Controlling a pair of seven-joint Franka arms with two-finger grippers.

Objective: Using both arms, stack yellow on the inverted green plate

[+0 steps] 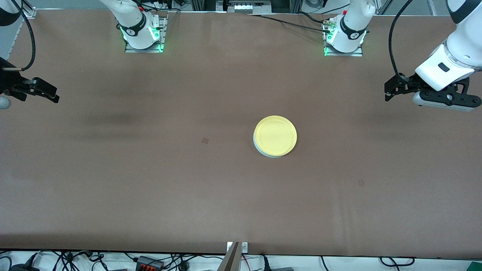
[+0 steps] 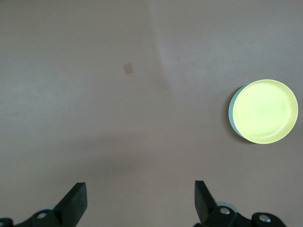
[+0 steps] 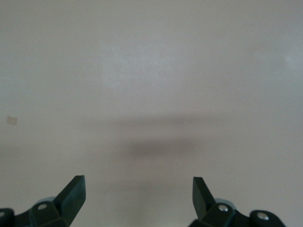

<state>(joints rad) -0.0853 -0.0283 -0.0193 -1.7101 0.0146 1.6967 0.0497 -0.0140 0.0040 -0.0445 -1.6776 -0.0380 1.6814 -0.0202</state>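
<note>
The yellow plate (image 1: 275,135) lies on top of the green plate (image 1: 259,147) near the middle of the brown table; only a thin pale crescent of the green one shows under it. The left wrist view shows the same stack, the yellow plate (image 2: 264,111) above the green plate's edge (image 2: 231,115). My left gripper (image 1: 388,92) hangs open and empty above the table at the left arm's end, well away from the plates. Just as empty, my right gripper (image 1: 54,96) is open over the right arm's end. Both wrist views show wide-apart fingers: left gripper (image 2: 139,189), right gripper (image 3: 138,184).
Both arm bases (image 1: 143,35) (image 1: 344,39) stand along the table's edge farthest from the front camera. A small dark square mark (image 1: 205,140) lies on the cloth beside the plates. Cables and a power strip (image 1: 150,262) run below the nearest edge.
</note>
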